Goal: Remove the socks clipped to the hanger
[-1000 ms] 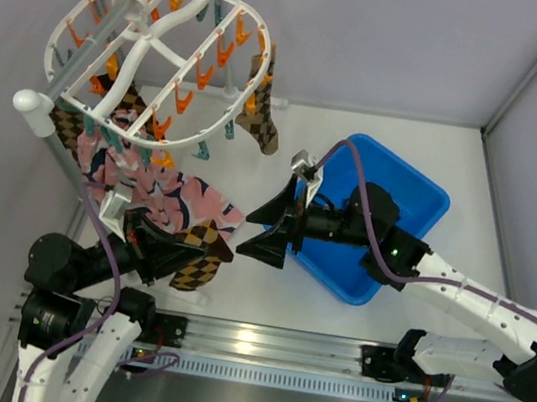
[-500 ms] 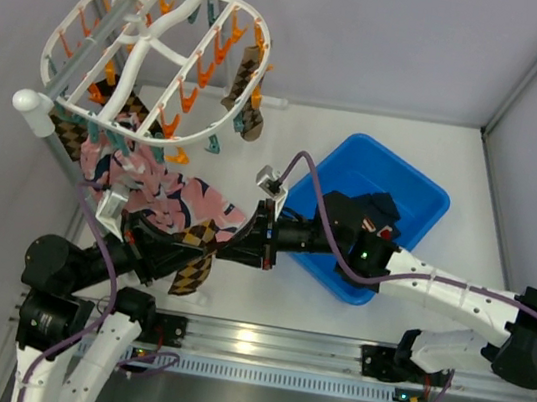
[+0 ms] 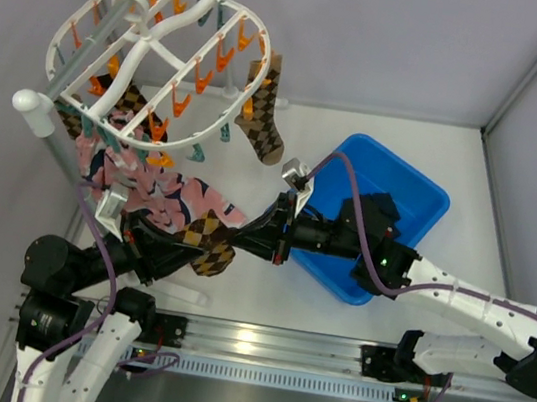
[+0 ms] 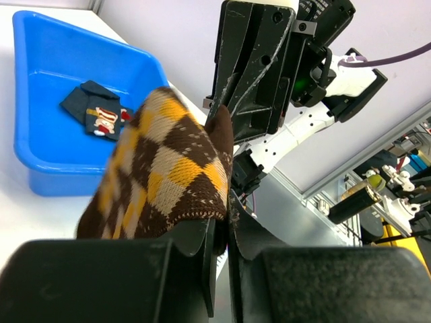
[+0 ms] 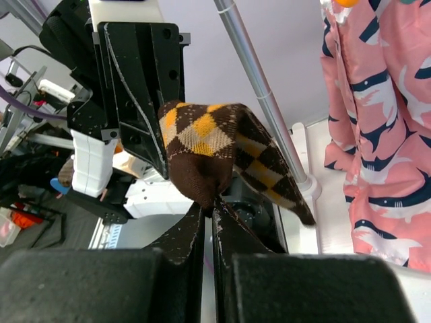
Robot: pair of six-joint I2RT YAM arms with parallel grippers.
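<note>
Seen from above, the left gripper's fingertips show on top of the brown-and-yellow checkered fabric sock. The blue plastic bin on the right is partly hidden by the checkered sock in the left wrist view. The pink patterned garment is cut by the right wrist view's right edge.

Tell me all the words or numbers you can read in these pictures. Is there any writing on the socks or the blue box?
No words, numbers or brand names can be read anywhere.
Navy sock in the blue bin: a small red-and-white picture, too small to show any letters.
Pink garment: navy-and-white marks, shapes rather than letters.
Checkered sock: only diamonds, no writing.
</note>
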